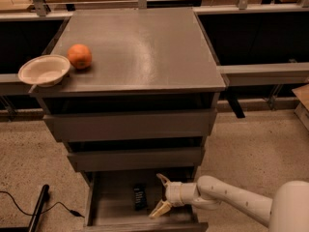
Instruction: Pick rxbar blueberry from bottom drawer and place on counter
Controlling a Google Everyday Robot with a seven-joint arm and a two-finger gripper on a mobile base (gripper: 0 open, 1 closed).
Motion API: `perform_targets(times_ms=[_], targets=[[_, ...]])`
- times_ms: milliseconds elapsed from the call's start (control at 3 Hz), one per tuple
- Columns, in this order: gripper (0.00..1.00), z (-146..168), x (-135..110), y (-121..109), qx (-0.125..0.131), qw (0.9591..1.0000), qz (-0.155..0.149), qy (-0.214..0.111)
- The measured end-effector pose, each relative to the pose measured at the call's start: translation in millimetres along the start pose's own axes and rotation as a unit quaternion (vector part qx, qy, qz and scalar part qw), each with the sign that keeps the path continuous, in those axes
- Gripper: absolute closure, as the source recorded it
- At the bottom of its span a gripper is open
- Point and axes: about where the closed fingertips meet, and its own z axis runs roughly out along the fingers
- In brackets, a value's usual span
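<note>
Item: rxbar blueberry [139, 196], flat on the floor of the open bottom drawer [109, 210], long axis running near to far, just left of the end effector [156, 197], fingers spread wide toward it, holding nothing.

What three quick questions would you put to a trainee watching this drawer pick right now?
1. Fill in: on the counter, next to the bowl, sits an ____.
2. True or false: the snack bar lies in the open bottom drawer.
3. The gripper is: A) over the counter; B) in the bottom drawer beside the bar, jaws open; C) closed on the bar.
Key: 1 orange; 2 true; 3 B.
</note>
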Motion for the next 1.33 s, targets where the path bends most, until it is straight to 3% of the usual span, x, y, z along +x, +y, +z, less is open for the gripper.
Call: perform_targets(times_ms=[333, 667, 1333], targets=[[0.0, 13.7, 29.7, -14.0, -0.006, 0.9998, 0.011, 0.014], [0.0, 33.5, 57.3, -36.7, -0.002, 0.9999, -0.005, 0.013], [0.0, 71.5, 104.5, -66.3, 0.029, 0.998, -0.054, 0.019]])
